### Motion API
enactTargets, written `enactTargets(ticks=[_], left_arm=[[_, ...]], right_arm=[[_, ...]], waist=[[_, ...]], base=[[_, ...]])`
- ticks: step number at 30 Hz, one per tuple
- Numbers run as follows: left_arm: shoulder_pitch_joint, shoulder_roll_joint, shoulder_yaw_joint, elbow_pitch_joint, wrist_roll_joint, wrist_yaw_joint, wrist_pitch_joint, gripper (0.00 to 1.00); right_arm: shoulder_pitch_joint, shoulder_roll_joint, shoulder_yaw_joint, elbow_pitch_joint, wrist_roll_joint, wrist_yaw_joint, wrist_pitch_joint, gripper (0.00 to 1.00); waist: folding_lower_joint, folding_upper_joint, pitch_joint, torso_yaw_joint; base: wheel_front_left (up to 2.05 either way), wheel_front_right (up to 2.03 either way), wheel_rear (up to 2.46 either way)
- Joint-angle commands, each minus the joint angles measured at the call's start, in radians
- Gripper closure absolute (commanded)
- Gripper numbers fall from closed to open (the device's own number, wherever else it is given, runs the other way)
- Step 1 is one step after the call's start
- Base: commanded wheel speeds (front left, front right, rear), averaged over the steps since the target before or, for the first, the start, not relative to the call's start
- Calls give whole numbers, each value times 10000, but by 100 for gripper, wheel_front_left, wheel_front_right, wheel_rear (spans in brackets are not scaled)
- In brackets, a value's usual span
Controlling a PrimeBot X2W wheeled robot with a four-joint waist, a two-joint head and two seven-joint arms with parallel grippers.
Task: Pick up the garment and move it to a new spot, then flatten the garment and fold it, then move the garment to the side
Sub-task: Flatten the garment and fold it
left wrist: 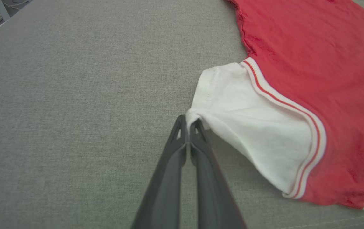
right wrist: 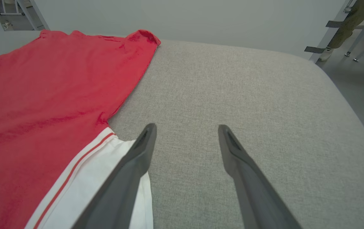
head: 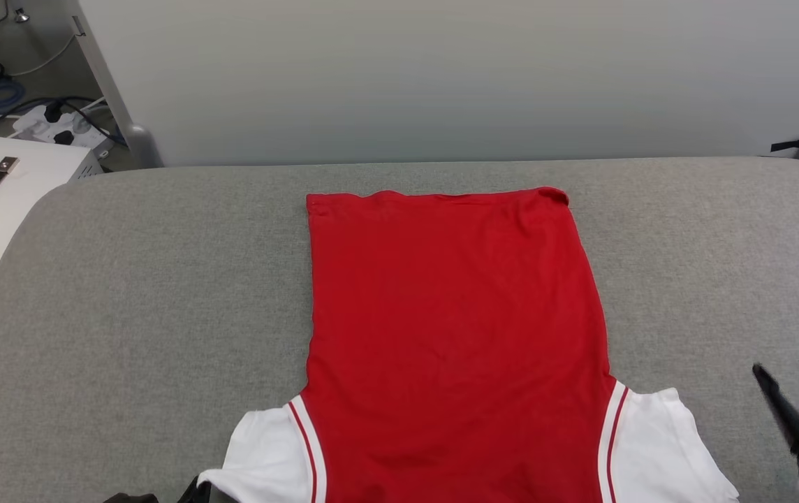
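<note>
The garment lies spread flat on the grey table, plain red back up, hem toward the wall and white sleeves at the near edge. My left gripper is shut on the corner of the left white sleeve, which is lifted slightly off the table; in the head view only its dark tips show at the bottom beside that sleeve. My right gripper stands open above bare table, just right of the right sleeve, with nothing between its fingers.
The grey padded table has free room left and right of the garment. A white box stands off the table's left edge, with cables and a power strip on the floor. A pale wall closes the far side.
</note>
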Motion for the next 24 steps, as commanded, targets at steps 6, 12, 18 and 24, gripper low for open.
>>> enactTargets(ticks=[6,12,18,24], left_arm=[[-453,-288,246,-829,601,120,-59,100],[-1051,-722,561,-1544,1171,164,-59,100],[-1703,-1340,648,-2084,1728,150,-59,100],[-2247,-1968,794,-2322,2177,-104,-59,100]], right_arm=[[-1517,-252,-1879,-2332,-773,-7,1456,0],[-3801,-399,-2473,-3633,-1169,-7,3359,0],[-6538,-530,-1811,-3222,-1546,-7,5151,0],[-8595,-652,-514,-1452,-1519,-7,7120,0]], waist=[[1,-1,708,422],[1,-1,1804,1052],[1,-1,2946,1803],[1,-1,4009,2452]], base=[[0,0,0],[0,0,0],[0,0,0],[0,0,0]])
